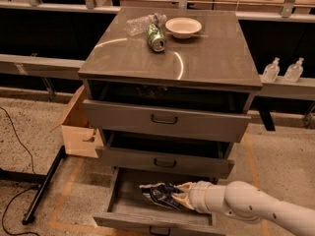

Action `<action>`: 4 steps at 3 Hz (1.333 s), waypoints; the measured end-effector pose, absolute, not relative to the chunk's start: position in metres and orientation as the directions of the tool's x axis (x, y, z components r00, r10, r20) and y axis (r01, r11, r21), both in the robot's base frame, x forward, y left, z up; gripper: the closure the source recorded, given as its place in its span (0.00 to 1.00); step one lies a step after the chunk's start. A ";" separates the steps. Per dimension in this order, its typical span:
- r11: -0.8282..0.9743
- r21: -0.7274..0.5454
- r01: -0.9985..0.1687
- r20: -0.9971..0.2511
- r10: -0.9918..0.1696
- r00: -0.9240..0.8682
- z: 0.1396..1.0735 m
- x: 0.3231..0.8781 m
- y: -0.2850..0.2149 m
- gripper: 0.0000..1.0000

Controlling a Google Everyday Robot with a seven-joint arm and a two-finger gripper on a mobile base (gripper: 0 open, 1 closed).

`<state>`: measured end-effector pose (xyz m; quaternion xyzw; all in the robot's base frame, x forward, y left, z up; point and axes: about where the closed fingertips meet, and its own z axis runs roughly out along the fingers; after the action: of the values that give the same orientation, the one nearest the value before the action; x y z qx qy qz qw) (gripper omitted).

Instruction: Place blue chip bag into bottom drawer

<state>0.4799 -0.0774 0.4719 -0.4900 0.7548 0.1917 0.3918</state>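
Note:
The blue chip bag (157, 193), dark blue foil with white lettering, is inside the open bottom drawer (129, 200), near its middle. My gripper (178, 198) reaches in from the right on a white arm and is at the bag's right end, touching it. The bag seems to rest low over the drawer's grey floor. The two upper drawers (167, 119) stand slightly pulled out above it.
On the cabinet top (211, 58) lie a clear plastic bottle (142, 23), a green soda can (155, 37) and a white bowl (183, 27). A cardboard box (78, 127) stands left of the cabinet. A black stand leg (44, 186) and cables lie on the floor at left.

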 end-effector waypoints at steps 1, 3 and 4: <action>0.459 -0.091 -0.884 -0.776 -0.589 -0.226 0.436 0.491 -0.091 1.00; 0.450 -0.083 -0.889 -0.753 -0.613 -0.240 0.353 0.512 -0.103 1.00; 0.450 -0.091 -0.888 -0.742 -0.626 -0.241 0.318 0.526 -0.099 1.00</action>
<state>0.5256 -0.0990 0.3177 -0.4931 0.7675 0.1779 0.3690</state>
